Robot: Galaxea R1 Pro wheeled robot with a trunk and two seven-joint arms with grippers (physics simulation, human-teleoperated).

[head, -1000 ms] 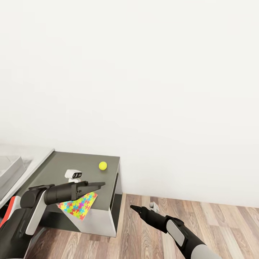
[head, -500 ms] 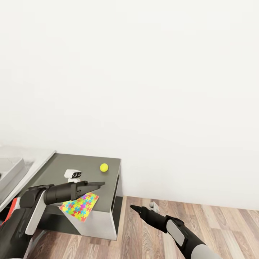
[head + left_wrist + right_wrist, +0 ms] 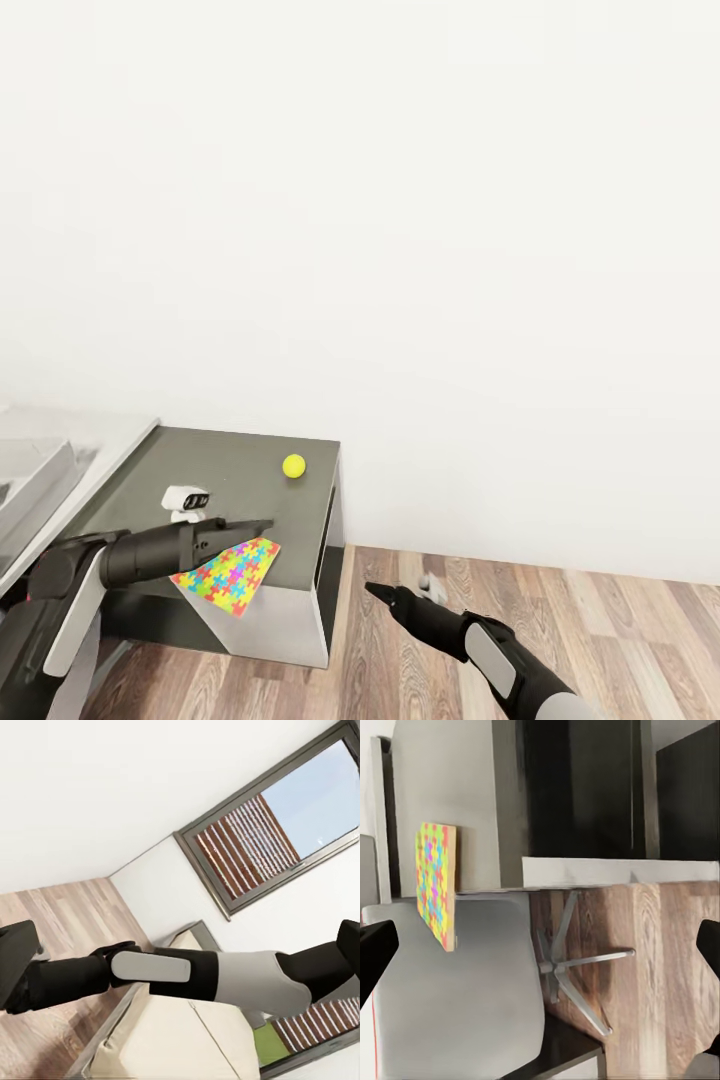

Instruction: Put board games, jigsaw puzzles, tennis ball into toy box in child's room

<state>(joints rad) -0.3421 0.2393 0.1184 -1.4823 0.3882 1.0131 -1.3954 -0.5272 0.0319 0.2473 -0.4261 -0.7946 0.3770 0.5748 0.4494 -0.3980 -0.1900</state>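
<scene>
Puzzle (image 3: 228, 576): thin, stiff, light, overhanging worktop (image 3: 240, 460) near edge—grip there; left pincer (image 3: 262, 523) open, empty; right pincer (image 3: 372, 589) state unclear.

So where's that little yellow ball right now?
In the head view the ball sits on the dark grey table, near its far right corner by the white wall, beyond the colourful puzzle.

Bright, even, flat simulator light throughout; white wall (image 3: 400, 200) nearly blown out, without texture. Soft, faint shadow beneath the tennis ball (image 3: 293, 465) on the dark table (image 3: 230, 470) top. Sharp in the head view; slightly soft and smeared in the right wrist view. Daylight glowing through the window (image 3: 277, 832).
</scene>
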